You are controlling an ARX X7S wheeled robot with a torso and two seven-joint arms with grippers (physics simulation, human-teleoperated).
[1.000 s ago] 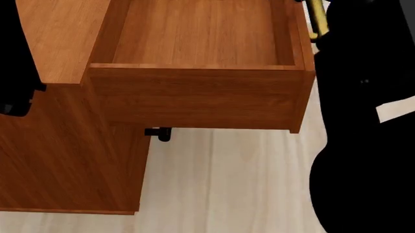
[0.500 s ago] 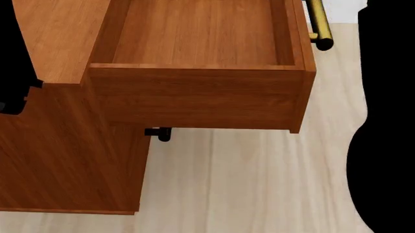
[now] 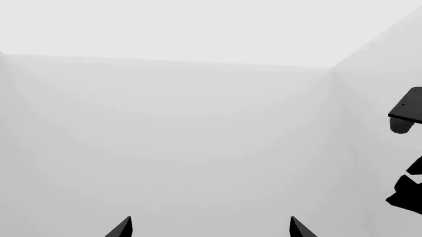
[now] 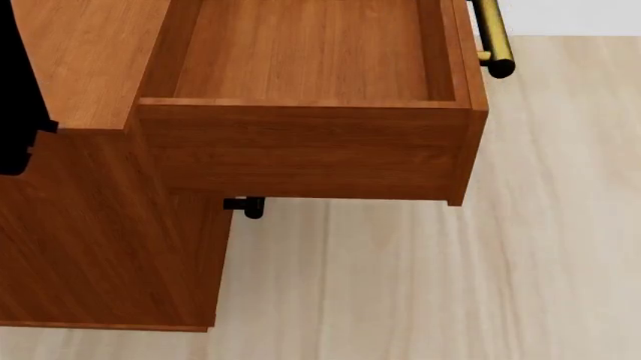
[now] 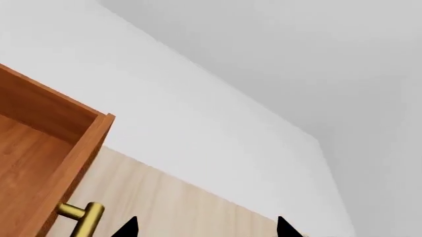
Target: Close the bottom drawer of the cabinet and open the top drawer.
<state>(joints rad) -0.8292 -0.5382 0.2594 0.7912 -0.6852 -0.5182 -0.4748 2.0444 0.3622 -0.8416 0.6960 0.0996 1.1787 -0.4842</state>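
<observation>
Top drawer (image 4: 305,82) of one cabinet (image 4: 95,225) open, one brass handle (image 4: 491,37).

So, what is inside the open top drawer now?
The top drawer shows only its bare wooden floor and walls; nothing lies in the visible part. Its far end is cut off by the head view's top edge, so that part cannot be checked.

The left hand (image 3: 209,229) shows only two dark fingertips, spread apart with nothing between them. The right hand (image 5: 205,228) likewise has its tips parted and empty. A dark part of the left arm (image 4: 18,90) sits at the head view's left edge.
</observation>
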